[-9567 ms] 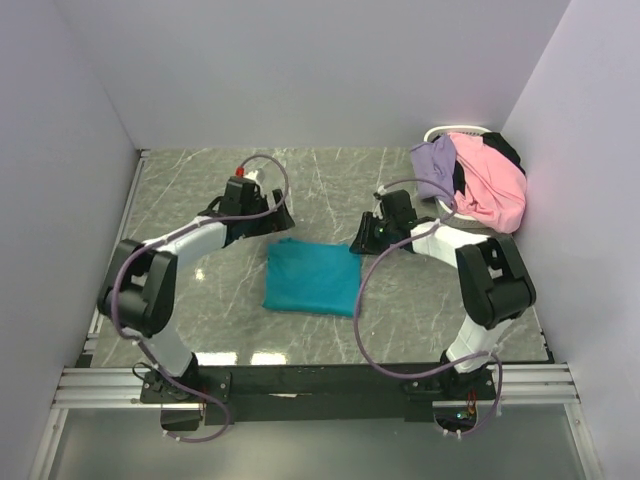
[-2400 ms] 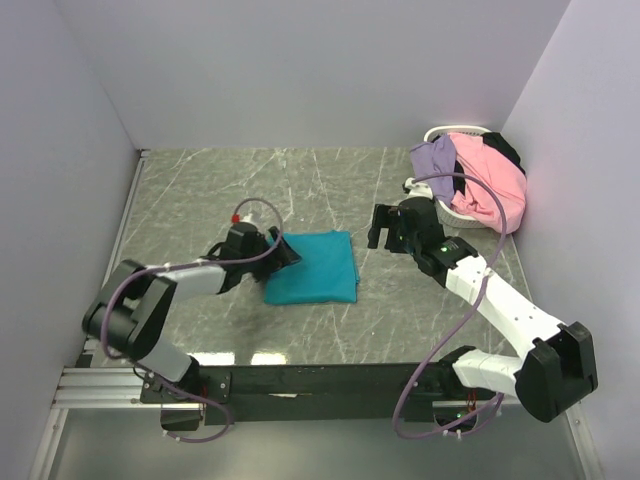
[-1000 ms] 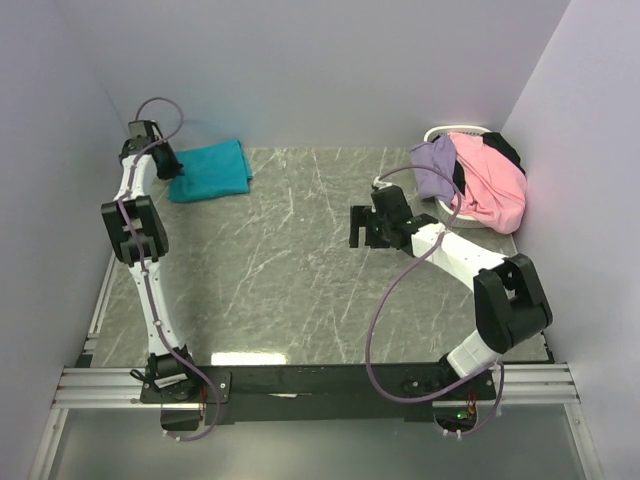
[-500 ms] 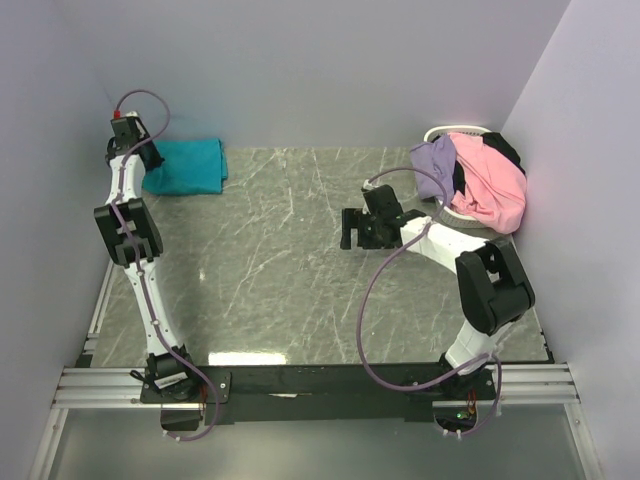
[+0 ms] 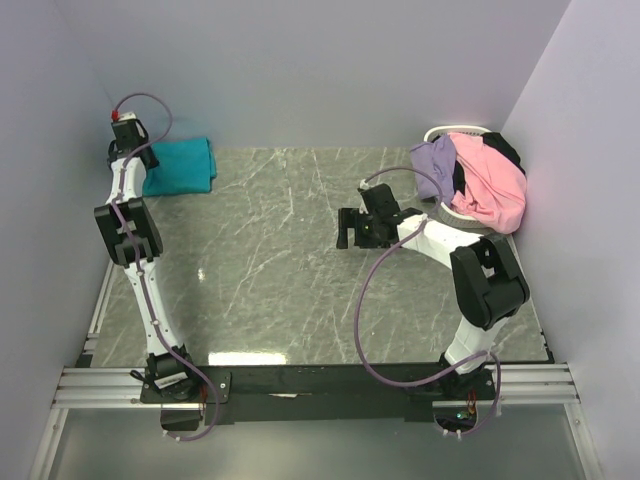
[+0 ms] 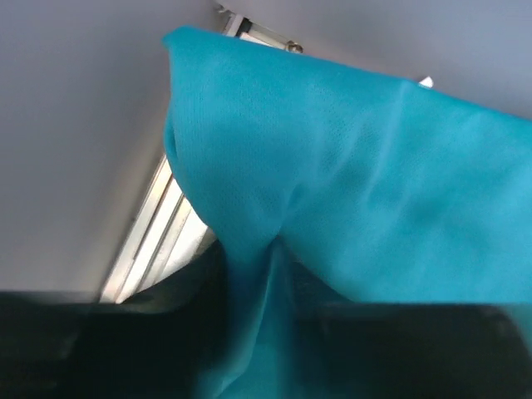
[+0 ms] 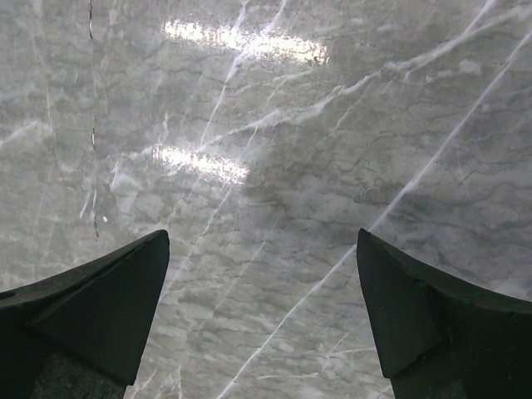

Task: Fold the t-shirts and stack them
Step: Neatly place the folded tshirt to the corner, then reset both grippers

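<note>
A folded teal t-shirt (image 5: pixel 180 165) lies in the far left corner of the table, against the back wall. My left gripper (image 5: pixel 142 166) is at its left edge. In the left wrist view a gathered fold of the teal t-shirt (image 6: pixel 349 183) runs between the dark fingers of the left gripper (image 6: pixel 258 332); how wide the jaws stand is hidden by cloth. My right gripper (image 5: pixel 345 228) hovers open over bare marble at table centre-right, nothing between the fingers of the right gripper (image 7: pixel 262 316). More t-shirts, pink (image 5: pixel 490 185), lavender (image 5: pixel 435 165) and black (image 5: pixel 505 150), are heaped at far right.
A white wire-rimmed basket (image 5: pixel 455 131) holds the heap in the far right corner. Lavender walls close in the table on the left, back and right. A metal rail (image 6: pixel 154 229) runs along the table's left edge beside the teal shirt.
The left arm has carried the teal shirt to the far left corner, shifting it a little further left. The right gripper has barely moved, but has opened fully.
</note>
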Robot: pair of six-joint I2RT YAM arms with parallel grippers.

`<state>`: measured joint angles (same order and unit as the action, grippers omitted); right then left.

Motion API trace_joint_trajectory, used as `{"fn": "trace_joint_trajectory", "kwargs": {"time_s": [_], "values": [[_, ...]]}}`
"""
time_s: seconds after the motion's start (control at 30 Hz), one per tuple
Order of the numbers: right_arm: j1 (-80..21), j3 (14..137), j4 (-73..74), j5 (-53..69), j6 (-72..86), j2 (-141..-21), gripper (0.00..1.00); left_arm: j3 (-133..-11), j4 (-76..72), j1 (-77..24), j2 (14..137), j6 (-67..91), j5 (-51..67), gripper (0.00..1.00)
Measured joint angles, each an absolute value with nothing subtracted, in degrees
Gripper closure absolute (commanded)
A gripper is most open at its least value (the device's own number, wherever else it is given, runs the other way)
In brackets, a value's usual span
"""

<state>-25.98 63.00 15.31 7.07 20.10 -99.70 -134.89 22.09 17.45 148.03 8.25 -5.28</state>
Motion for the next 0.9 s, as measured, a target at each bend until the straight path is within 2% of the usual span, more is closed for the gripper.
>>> {"fn": "trace_joint_trajectory", "kwargs": {"time_s": [0.1, 0.13, 0.2, 0.23, 0.57, 0.73, 0.9], "values": [[-25.98, 63.00, 15.25, 7.40, 20.12, -99.79, 0.00, -133.95, 20.62, 17.45, 148.03, 7.66, -5.78, 0.19], [-25.98, 63.00, 15.14, 7.64, 20.14, -99.79, 0.00, -133.19, 19.59, 17.45, 147.92, 7.62, -5.96, 0.10], [-25.98, 63.00, 14.98, 8.10, 20.29, -99.79, 0.00, -131.85, 18.76, 17.43, 147.79, 7.27, -6.02, 0.07], [-25.98, 63.00, 14.92, 8.34, 20.34, -99.79, 0.00, -130.74, 18.24, 17.39, 147.59, 7.05, -6.39, 0.01], [-25.98, 62.52, 13.32, 10.41, 20.73, -99.79, 0.00, -123.33, 15.97, 12.34, 137.62, 3.51, -12.95, 0.01], [-25.98, 60.20, 12.91, 10.85, 21.21, -98.26, 0.00, -122.63, 15.86, 6.48, 126.98, 4.19, -13.43, 0.01], [-25.98, 57.47, 13.32, 9.87, 21.37, -93.30, 0.00, -113.86, 15.62, -0.99, 111.92, 8.21, -12.99, 0.01]]}}
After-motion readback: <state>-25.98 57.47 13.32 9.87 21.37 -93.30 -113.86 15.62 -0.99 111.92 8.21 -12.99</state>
